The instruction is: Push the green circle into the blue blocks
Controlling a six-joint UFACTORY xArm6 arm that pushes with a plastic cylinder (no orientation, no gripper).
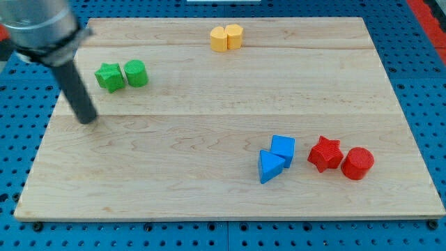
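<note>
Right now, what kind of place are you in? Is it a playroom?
Probably a robot lab, not a playroom. A wooden board lies on a blue surface full of small holes, like a workbench. Coloured blocks, such as the green circle, sit on it, and my tip is below-left of that circle.

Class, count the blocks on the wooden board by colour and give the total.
Green: 2, the green star and green circle
Yellow: 2, a yellow hexagon and yellow heart
Blue: 2, a blue cube and blue triangle
Red: 2, a red star and red cylinder
Total: 8
</note>
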